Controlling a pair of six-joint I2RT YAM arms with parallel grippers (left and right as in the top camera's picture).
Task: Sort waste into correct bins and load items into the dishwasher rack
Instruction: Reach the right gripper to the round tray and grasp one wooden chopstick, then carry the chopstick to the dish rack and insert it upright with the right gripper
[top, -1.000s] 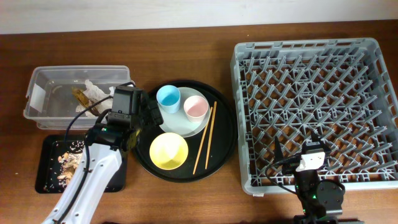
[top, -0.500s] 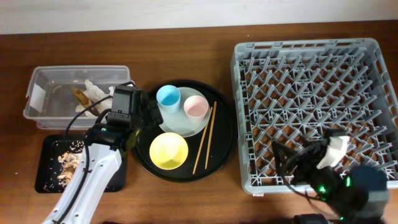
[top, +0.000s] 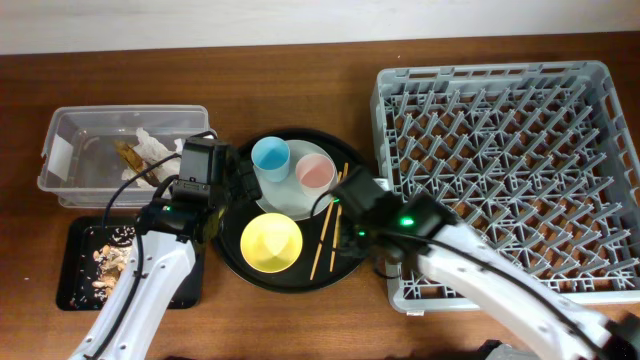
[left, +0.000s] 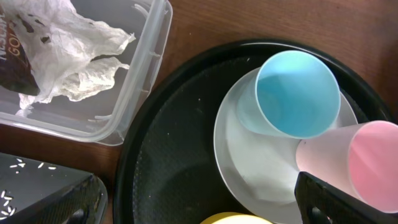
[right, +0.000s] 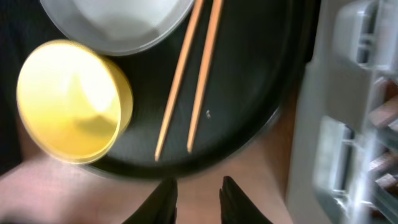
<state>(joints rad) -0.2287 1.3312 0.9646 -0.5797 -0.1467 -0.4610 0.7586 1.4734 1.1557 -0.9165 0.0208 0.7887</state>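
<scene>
**Chopsticks** (top: 327, 232): not yet loaded. Lying side by side, nearly parallel, on the round tray (top: 240, 270), right of the plate (top: 290, 205) and bowl (top: 271, 242). Long axis far-to-near across the surface, slightly slanted, with far ends leaning toward the rack (top: 500, 120) and near ends toward the bowl. No thick or thin end made out, so no telling which end is the tip.

**Done, judging by present lay:** napkin (top: 152, 146) and wrapper (top: 127, 153) inside the clear tub (top: 60, 160). Scraps (top: 108, 255) with pale crumbs in the flat black tray (top: 75, 295). Waste sorting apparently complete.

**Left to do:** the whole loading step. Nothing seen among the rack's pegs, though the right arm hides part of the near-left corner. Blue cup (top: 270, 156) and pink cup (top: 315, 172) mouth-up on the plate, close together. Bowl mouth-up just beside the plate's near edge. All on the round tray.

**Right pincer** (right: 198, 194): fingers a little apart, narrow gap, holding nothing. Poised just beyond the chopsticks' near ends, about the tray rim; view blurred. Probably lining up for the chopsticks.

**Left pincer** (top: 243, 183): beside the plate's left edge, close to the blue cup. Fingers wide open. Nothing seen held.
</scene>
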